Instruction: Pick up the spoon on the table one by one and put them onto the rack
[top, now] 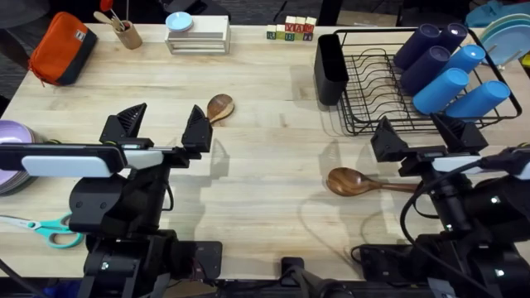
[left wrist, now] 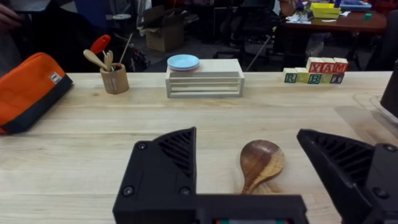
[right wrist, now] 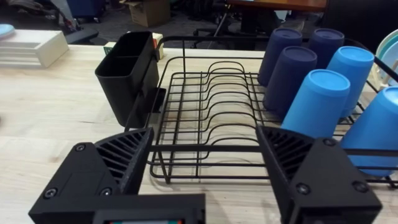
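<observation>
Both spoons lie on the table point(top: 265, 165). The left gripper point(top: 163, 126), fingers apart, hovers over the light spoon point(top: 219, 107); it could knock the spoon away. The right gripper point(top: 429, 136) is apart too, near the rack point(top: 364, 83).

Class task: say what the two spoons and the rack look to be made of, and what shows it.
Spoons: apparently wood, with visible grain; the darker one looks glossier, perhaps varnished. Rack: thin black wire, probably coated metal.

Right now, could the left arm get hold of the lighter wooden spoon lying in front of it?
Probably yes. The left gripper is open and the light spoon lies flat on the bare table, its bowl showing between the fingers, with nothing around it.
</observation>
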Robot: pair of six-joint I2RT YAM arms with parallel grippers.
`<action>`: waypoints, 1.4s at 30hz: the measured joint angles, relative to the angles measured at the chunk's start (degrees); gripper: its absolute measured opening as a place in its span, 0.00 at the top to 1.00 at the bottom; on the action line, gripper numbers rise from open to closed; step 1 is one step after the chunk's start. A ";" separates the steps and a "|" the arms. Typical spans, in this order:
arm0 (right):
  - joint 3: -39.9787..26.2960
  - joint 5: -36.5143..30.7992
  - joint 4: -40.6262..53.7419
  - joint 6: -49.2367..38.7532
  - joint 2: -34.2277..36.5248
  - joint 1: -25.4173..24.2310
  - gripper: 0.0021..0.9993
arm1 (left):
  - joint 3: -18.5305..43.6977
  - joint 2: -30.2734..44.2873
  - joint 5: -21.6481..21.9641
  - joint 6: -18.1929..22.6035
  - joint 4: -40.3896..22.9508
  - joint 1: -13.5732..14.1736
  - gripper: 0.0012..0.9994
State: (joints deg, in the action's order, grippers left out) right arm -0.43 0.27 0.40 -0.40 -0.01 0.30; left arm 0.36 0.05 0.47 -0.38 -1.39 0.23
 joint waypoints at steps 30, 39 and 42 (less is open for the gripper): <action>-21.62 2.34 27.78 0.00 8.14 0.00 0.00 | 20.72 3.63 -0.96 0.02 -24.31 0.00 0.01; -41.57 2.58 44.40 0.00 25.54 0.00 0.00 | 39.61 22.71 -4.39 0.02 -39.19 0.00 0.01; -48.06 2.58 49.37 0.00 31.22 0.00 0.00 | 46.55 29.96 -5.94 0.03 -44.53 0.00 0.01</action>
State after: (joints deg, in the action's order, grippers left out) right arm -48.48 2.85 49.78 -0.40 31.21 0.30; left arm 46.91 30.01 -5.47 -0.35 -45.92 0.23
